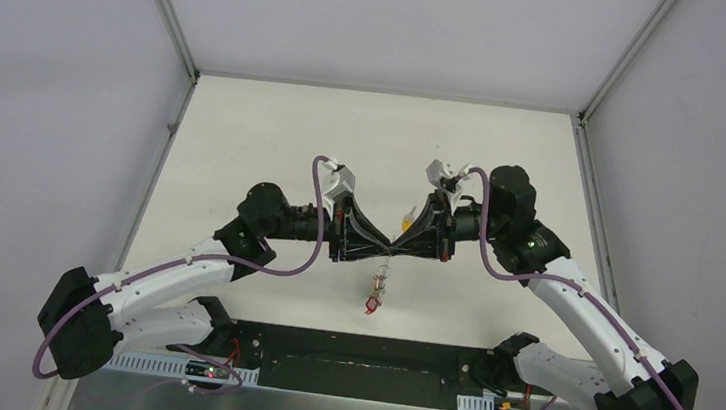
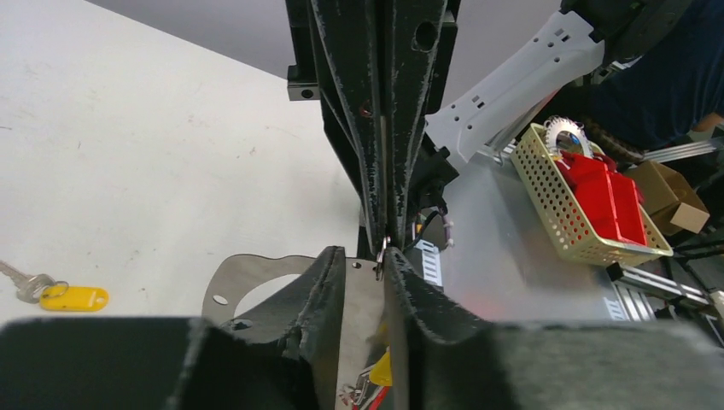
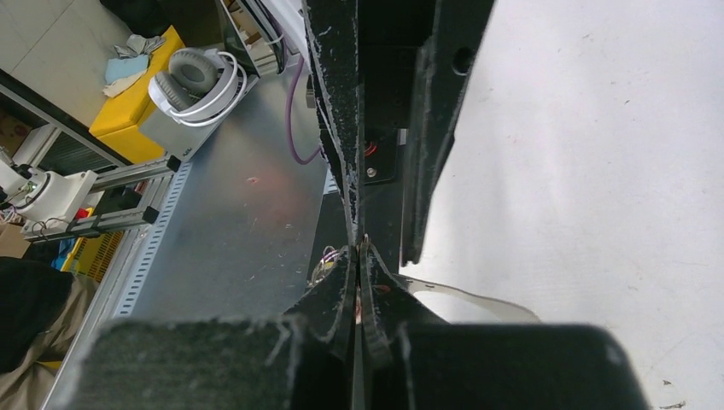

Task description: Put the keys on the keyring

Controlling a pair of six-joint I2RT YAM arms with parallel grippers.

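Observation:
My two grippers meet tip to tip above the table's middle. My right gripper (image 1: 398, 248) (image 3: 359, 251) is shut on a thin grey wire, the keyring (image 2: 382, 250), of which only a short bit shows at its tips. A bunch of keys (image 1: 375, 289) with a red tag (image 1: 370, 307) hangs below that spot; red and yellow tags (image 2: 386, 372) show low between my left fingers. My left gripper (image 1: 381, 257) (image 2: 364, 259) stands open with a narrow gap, the wire next to its right finger (image 2: 401, 278). A yellow-tagged key (image 1: 408, 212) (image 2: 75, 297) lies loose on the table.
Off the table's near side are a perforated basket (image 2: 568, 213) with red parts and white headphones (image 3: 195, 81). Enclosure walls stand left, right and behind.

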